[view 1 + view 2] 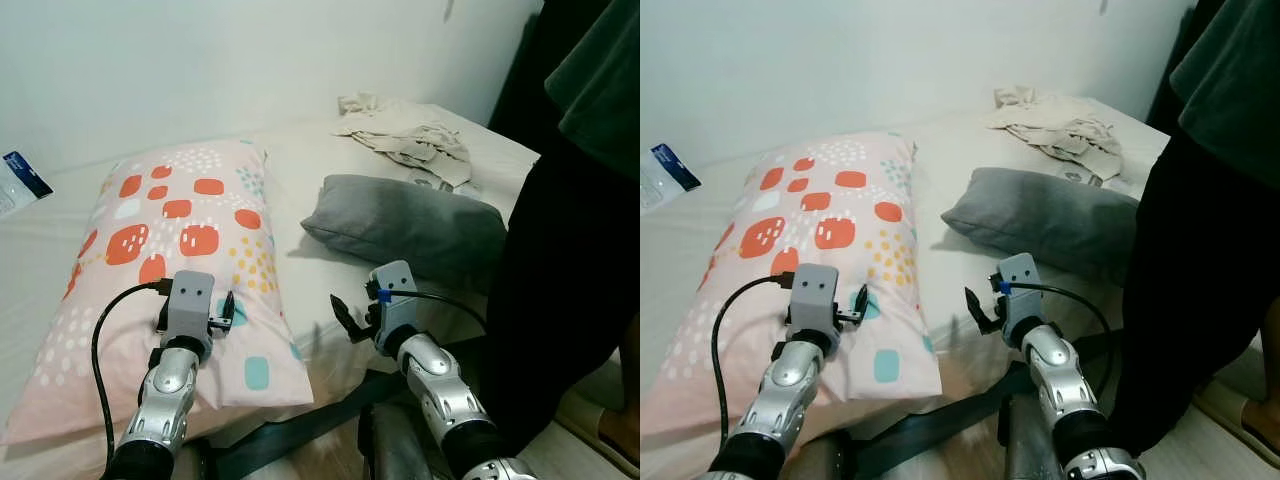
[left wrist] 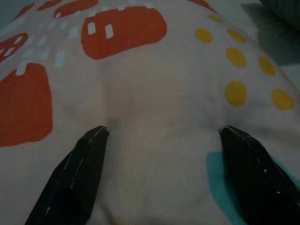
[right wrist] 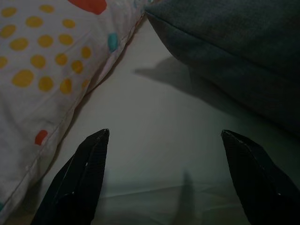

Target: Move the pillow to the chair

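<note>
While you look down at the bed [image 1: 300,160], patterned pillow [image 1: 170,250] lying flat on it, your left gripper [image 2: 161,140] spread wide just over its near end, right gripper [image 3: 164,145] spread above bare sheet, grey pillow [image 1: 410,225] beside.

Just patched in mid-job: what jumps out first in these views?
The big pink patterned pillow on the bed's left side, with the left tool open right over it. Beside it to the right lies a grey pillow; the right tool hangs open above the bare sheet between them. A person in black stands at far right.
</note>
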Controlling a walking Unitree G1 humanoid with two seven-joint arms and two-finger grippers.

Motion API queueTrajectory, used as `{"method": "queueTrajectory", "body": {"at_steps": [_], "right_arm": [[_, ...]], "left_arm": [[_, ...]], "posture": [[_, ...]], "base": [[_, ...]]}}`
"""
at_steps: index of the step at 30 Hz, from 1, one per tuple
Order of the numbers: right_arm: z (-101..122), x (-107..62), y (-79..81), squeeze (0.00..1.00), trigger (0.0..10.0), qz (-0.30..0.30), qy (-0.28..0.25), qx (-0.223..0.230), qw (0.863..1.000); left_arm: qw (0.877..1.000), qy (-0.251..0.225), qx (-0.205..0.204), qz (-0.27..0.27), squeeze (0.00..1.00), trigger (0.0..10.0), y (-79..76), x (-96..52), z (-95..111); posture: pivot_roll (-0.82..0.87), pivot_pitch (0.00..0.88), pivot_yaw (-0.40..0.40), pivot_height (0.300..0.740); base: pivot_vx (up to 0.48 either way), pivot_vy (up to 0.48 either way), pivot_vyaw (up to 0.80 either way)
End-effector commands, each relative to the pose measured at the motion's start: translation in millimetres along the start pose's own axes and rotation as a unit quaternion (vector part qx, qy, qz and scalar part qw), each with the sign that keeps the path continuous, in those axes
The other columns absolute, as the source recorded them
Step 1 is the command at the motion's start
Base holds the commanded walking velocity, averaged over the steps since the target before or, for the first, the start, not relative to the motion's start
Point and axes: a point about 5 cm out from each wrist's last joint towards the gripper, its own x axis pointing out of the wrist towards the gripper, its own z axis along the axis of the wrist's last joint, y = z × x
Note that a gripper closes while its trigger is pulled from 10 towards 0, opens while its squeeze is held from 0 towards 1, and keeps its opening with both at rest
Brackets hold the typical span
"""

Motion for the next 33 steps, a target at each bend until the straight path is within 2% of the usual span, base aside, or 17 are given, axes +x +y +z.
{"method": "queueTrajectory", "body": {"at_steps": [1, 23, 33], "right_arm": [[-7.0, -3.5, 1.1, 0.0, 10.0, 0.002, 0.009, 0.0, 1.0], [-10.4, -4.9, 8.4, 0.0, 10.0, 0.008, 0.009, 0.004, 1.0], [-10.2, -6.7, 3.9, 0.0, 10.0, 0.007, 0.009, 0.002, 1.0]], "left_arm": [[0.999, 0.035, 0.005, 0.0, 0.0, 10.0, 1.2, -6.5, -14.6], [0.999, 0.036, 0.011, -0.009, 0.0, 10.0, 1.9, -11.3, -17.6], [0.999, 0.034, 0.012, -0.011, 0.0, 10.0, -0.1, -11.2, -16.2]], "posture": [[-0.07, 0.075, -0.049, 0.556], [-0.07, 0.066, -0.04, 0.556], [-0.07, 0.065, -0.045, 0.556]], "base": [[0.0, 0.0, 0.0], [0.0, 0.0, 0.0], [0.0, 0.0, 0.0]]}}
